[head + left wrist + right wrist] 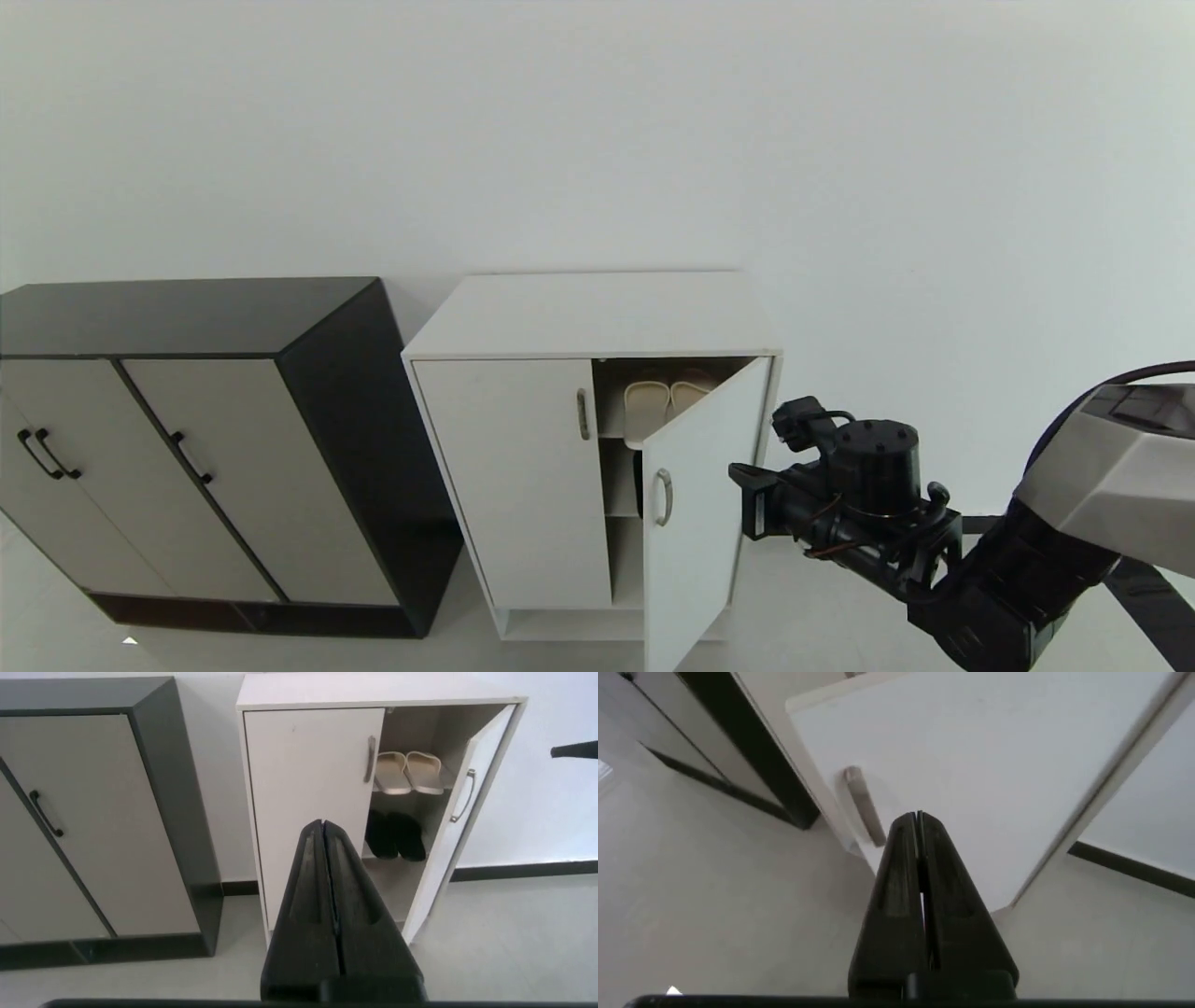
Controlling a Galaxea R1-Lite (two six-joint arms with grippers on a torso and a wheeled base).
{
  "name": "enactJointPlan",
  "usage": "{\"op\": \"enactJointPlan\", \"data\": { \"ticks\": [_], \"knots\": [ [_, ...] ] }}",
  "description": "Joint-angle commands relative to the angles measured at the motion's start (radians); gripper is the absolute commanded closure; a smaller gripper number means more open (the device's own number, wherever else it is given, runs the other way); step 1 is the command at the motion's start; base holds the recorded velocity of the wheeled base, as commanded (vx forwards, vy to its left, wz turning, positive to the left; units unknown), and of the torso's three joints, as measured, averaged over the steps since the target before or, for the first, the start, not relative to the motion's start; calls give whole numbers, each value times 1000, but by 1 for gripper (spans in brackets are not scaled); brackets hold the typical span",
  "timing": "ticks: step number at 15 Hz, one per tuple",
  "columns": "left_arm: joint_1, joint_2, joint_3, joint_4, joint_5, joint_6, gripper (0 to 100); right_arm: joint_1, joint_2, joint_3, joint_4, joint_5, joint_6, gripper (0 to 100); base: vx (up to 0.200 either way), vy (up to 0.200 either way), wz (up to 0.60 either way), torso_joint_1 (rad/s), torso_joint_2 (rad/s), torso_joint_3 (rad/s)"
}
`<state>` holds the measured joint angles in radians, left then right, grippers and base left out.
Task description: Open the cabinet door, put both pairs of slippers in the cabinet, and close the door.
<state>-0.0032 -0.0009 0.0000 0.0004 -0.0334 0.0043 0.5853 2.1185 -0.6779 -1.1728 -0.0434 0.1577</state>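
The white cabinet (588,317) has its left door shut and its right door (695,523) partly open. A beige pair of slippers (408,770) lies on the top shelf, and a black pair of slippers (395,835) on the shelf below. My right gripper (744,495) is shut with nothing in it. It sits at the outer face of the open door, to the right of the door's handle (864,807); I cannot tell whether it touches. My left gripper (323,826) is shut and empty, held back from the cabinet and pointing at its shut left door (313,793).
A black cabinet with three grey doors (187,448) stands against the wall, to the left of the white one. Bare pale floor (803,607) lies in front of both. A dark baseboard (523,870) runs along the wall on the right.
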Motion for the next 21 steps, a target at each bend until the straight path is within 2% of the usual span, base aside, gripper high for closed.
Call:
{"op": "enactJointPlan", "data": {
  "ticks": [1,7,10,21],
  "knots": [
    [0,1,0,1,0,0,100,-9,54,4,-22,-1,-1,100,200,0,0,7,2,7],
    [0,1,0,0,1,-1,100,-9,104,-118,-15,-1,-3,100,33,0,0,3,0,0],
    [0,1,0,0,1,-1,100,-10,133,-223,64,-1,-3,100,0,0,0,0,0,0],
    [0,1,0,0,-2,0,100,-55,281,-554,212,-1,-1,100,0,0,0,0,0,0]
  ]
}}
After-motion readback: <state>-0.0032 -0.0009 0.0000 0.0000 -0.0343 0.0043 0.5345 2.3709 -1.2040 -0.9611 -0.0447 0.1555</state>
